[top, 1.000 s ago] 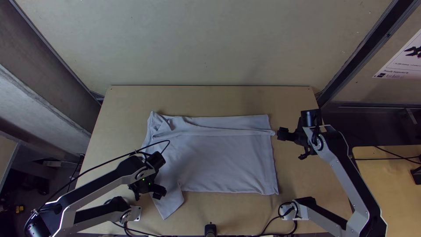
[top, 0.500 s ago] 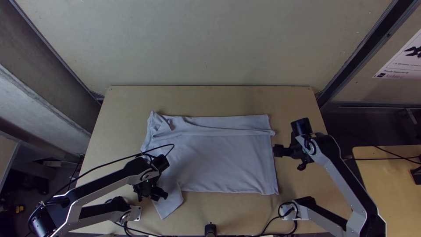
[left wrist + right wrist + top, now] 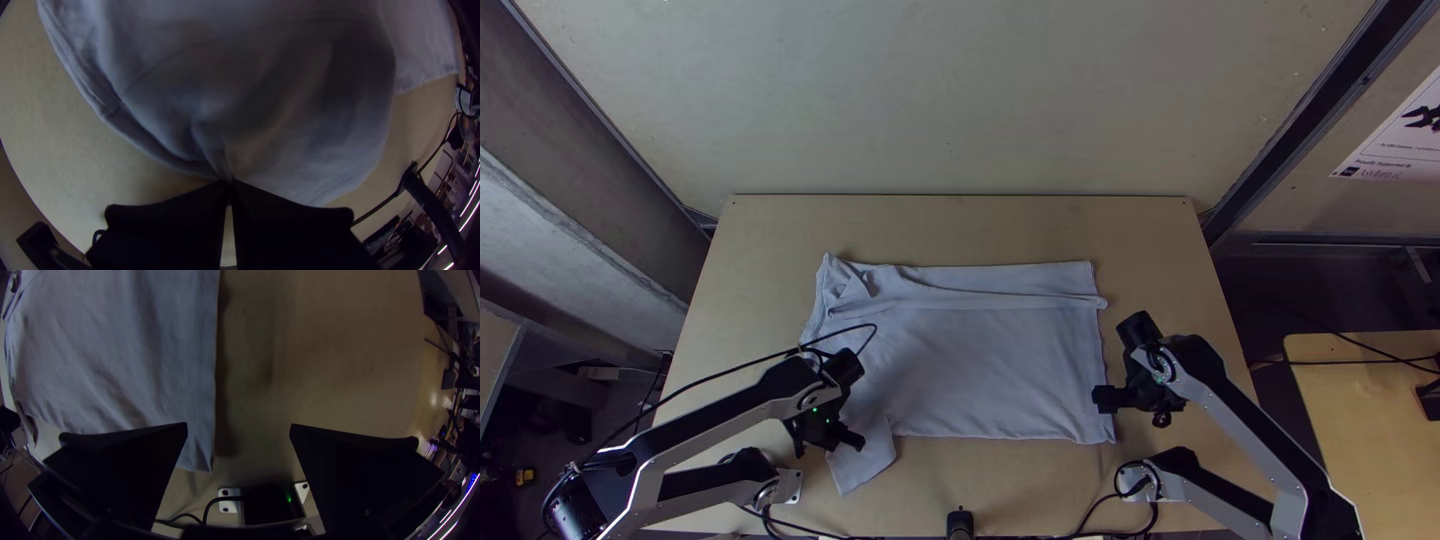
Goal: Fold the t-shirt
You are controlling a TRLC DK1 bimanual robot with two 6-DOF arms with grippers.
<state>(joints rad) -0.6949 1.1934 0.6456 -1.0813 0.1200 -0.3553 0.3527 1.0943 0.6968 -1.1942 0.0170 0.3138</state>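
Toward the near left corner of the wooden surface (image 3: 1020,490), the left gripper (image 3: 854,441) has its jaws closed on an edge of the t-shirt (image 3: 980,370) beside a sleeve (image 3: 865,468); in the left wrist view the cloth is pinched at the tips, with creases running out from them. A little farther from the near edge, the right gripper (image 3: 1104,399) is above the shirt's right side, near its near right corner. Its jaws stand wide apart, with that corner showing between them in the right wrist view; whether they touch the cloth I cannot tell.

The pale grey t-shirt lies on the middle of the surface, its hem (image 3: 1105,370) toward the right edge. The near sleeve slants out toward the near edge, past the body's near side. The body is spread mostly flat with soft wrinkles. Farther back, a long ridge (image 3: 980,300) runs from left to right, a strip of cloth lying beyond it. The far left part (image 3: 842,285) is rumpled and creased.

Beyond the surface's far edge stands a pale panel (image 3: 960,100).
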